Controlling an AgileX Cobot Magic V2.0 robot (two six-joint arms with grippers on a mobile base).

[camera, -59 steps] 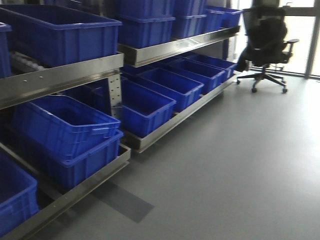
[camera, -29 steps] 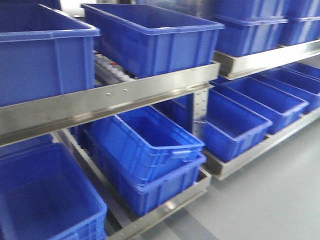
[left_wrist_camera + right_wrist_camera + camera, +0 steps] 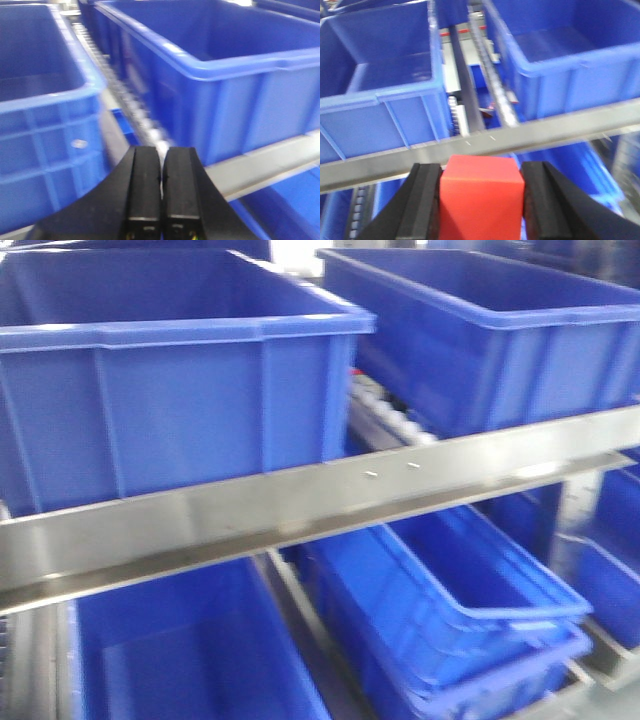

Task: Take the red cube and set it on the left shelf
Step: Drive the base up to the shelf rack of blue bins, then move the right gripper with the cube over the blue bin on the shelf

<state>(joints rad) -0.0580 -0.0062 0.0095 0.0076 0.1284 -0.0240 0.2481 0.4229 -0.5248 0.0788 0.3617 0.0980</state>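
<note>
The red cube (image 3: 481, 197) fills the bottom of the right wrist view, clamped between the black fingers of my right gripper (image 3: 481, 172), which is shut on it. It hangs just in front of the left shelf's brushed steel front rail (image 3: 530, 135). My left gripper (image 3: 161, 155) is shut with nothing between its fingers, pointing at the roller track (image 3: 137, 107) between two blue crates. In the front view the left shelf's rail (image 3: 320, 500) crosses the frame; neither gripper nor the cube shows there.
Large blue crates (image 3: 170, 370) (image 3: 500, 330) sit on the upper level with a roller track (image 3: 385, 415) between them. More blue crates (image 3: 470, 610) stand on the lower level. Crates (image 3: 380, 95) (image 3: 565, 55) flank the gap with tracks (image 3: 470, 100).
The front view has swung left and closed in on the shelf: the chair and floor left the frame, and the upper crates and front rail now fill it.
</note>
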